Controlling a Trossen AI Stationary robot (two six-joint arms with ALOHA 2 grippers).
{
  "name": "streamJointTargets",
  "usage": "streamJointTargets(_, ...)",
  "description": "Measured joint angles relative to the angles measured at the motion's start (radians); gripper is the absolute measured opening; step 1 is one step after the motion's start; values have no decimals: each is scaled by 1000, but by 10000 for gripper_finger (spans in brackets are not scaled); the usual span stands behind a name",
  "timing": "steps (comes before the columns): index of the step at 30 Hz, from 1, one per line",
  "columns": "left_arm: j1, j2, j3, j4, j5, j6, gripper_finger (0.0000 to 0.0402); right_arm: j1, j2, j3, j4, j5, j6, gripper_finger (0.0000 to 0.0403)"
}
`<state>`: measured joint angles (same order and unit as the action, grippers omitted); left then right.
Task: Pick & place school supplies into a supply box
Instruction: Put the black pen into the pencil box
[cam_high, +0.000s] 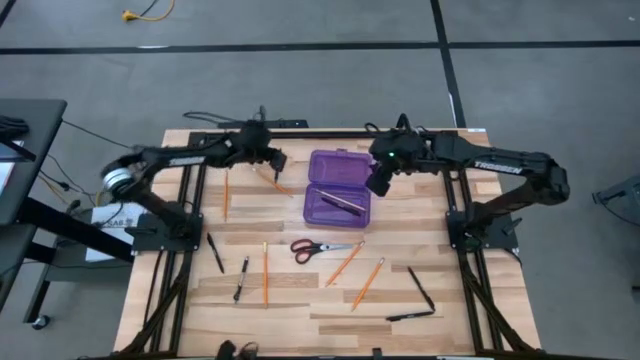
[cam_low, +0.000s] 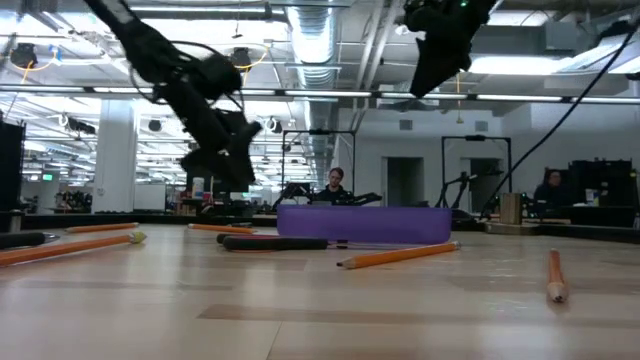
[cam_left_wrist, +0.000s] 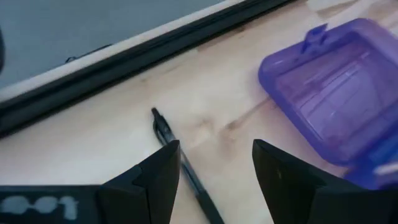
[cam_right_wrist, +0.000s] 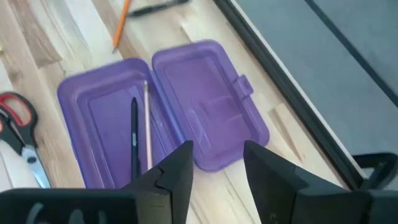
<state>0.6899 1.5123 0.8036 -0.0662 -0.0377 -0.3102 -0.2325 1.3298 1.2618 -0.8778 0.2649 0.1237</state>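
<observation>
While the purple supply box (cam_high: 338, 189) lies open near the far middle of the table, only two things rest inside it, a black pen (cam_right_wrist: 134, 140) and a pencil (cam_right_wrist: 148, 127) side by side, so the job looks just begun. Most supplies are outside the box. The scissors (cam_high: 320, 247) lie on the wood at about 6 o'clock from the box. Two orange pencils (cam_high: 356, 272) lie at about 5 o'clock, two black pens (cam_high: 418, 296) farther out that way, and more pens and pencils (cam_high: 243, 274) at about 7 o'clock. The left gripper (cam_left_wrist: 214, 171) is low over the table at about 9 o'clock from the box, its fingers partly open and empty, with another black pen (cam_left_wrist: 181, 163) right by one finger. The right gripper (cam_right_wrist: 217, 163) hangs over the box's 3 o'clock edge, fingers apart and holding nothing.
</observation>
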Motion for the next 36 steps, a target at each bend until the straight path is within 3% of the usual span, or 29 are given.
streamJointTargets(10,0,251,211,-207,-65,44,190,3,-44,-61,-29,-2,34,136)
streamJointTargets(21,-16,273,216,-283,-79,13,190,3,-44,-61,-35,-2,34,136)
streamJointTargets(36,-42,323,208,-263,-106,-39,190,16,-44,-60,-34,-4,53,136)
